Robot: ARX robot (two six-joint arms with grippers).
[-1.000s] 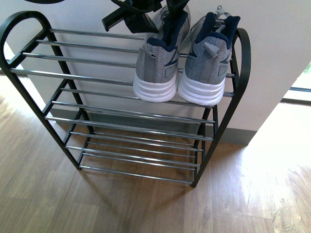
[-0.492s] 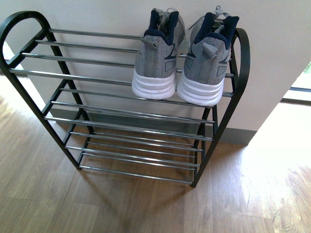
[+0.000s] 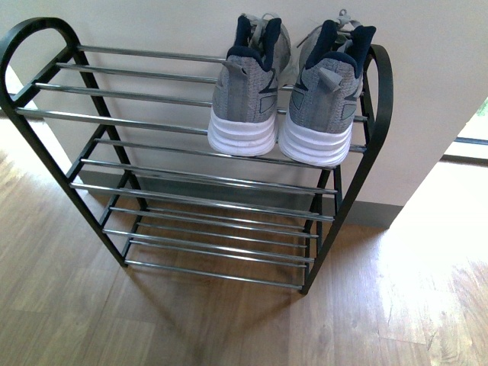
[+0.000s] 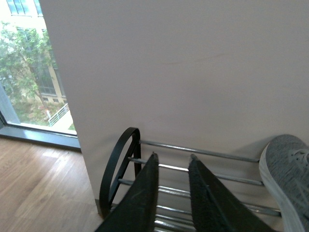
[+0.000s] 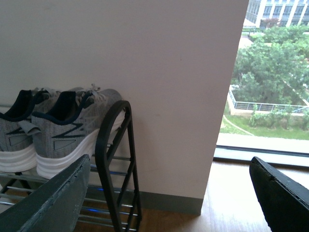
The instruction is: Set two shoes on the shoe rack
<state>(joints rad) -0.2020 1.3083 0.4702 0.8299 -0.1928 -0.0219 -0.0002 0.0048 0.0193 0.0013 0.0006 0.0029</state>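
Two grey knit sneakers on black chrome-rod rack | left fingers narrow, right fingers wide, both empty | placing likely done, next: keep clear

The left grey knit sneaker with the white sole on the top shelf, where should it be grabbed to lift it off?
Pinch the navy-lined heel collar, coming from the front and above. The grey knit sneaker sits heel outward at the front rod of the black shoe rack; its toe points at the wall and the second sneaker crowds one side.
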